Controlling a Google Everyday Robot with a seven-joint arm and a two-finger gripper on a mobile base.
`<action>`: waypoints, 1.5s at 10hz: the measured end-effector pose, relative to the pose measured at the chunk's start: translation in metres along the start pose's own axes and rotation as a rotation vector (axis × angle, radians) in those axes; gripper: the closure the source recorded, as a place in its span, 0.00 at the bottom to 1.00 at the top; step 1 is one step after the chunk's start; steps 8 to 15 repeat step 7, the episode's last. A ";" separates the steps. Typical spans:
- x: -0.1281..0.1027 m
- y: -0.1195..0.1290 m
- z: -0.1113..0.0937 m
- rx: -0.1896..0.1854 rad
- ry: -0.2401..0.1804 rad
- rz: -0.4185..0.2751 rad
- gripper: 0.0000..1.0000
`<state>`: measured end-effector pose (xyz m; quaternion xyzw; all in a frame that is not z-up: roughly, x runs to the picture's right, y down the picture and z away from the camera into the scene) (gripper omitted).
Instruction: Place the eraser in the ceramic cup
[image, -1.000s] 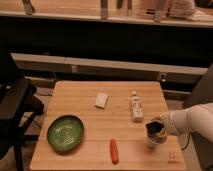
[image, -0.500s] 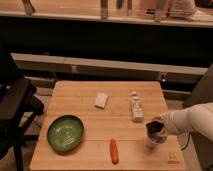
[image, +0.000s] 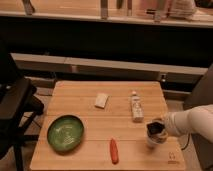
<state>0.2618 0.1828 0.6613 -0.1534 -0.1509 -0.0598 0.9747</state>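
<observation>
A white eraser (image: 101, 100) lies flat on the wooden table (image: 80, 110), toward the back middle. A pale ceramic cup (image: 152, 141) stands near the table's front right. My gripper (image: 155, 129) is dark and sits right over the cup's mouth, hiding its rim; my white arm (image: 195, 122) reaches in from the right edge. The eraser is well to the left of the gripper and apart from it.
A green bowl (image: 65, 132) sits at the front left. A red chili-like object (image: 114, 150) lies at the front middle. A small white bottle (image: 135, 107) lies just behind the cup. A dark chair (image: 15, 110) stands left of the table.
</observation>
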 end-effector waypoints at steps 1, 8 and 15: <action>0.000 0.000 -0.001 0.002 -0.001 0.002 0.20; 0.003 -0.005 -0.003 0.002 -0.003 0.002 0.41; 0.003 -0.005 -0.003 0.002 -0.003 0.002 0.41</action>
